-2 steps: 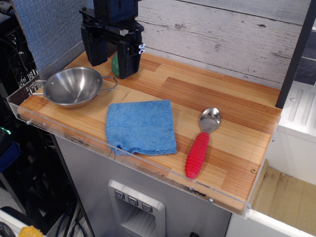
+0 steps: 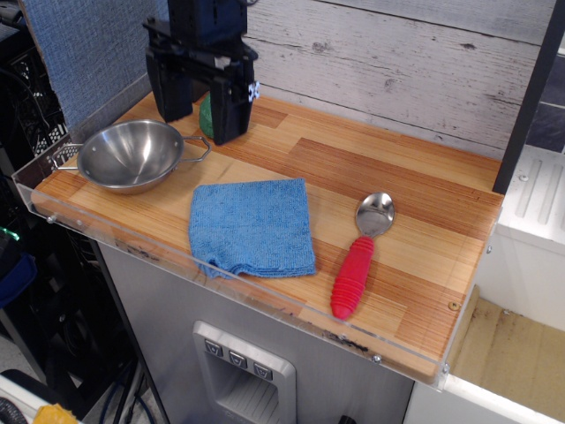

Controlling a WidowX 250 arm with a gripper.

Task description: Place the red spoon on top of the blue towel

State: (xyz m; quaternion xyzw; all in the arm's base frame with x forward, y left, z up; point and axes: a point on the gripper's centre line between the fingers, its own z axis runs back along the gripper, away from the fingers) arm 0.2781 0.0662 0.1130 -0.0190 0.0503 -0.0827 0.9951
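The top of the gripper (image 2: 201,110) is cut off by the top edge, so the arm above it can't be seen. A green thing (image 2: 206,116) at the far side is mostly hidden behind the gripper's right finger; only a small green bit peeks out, too little to tell what it is. A small white tag (image 2: 254,90) on the gripper has marks too tiny to read. A yellow thing (image 2: 51,414) is cut off at the bottom left corner.
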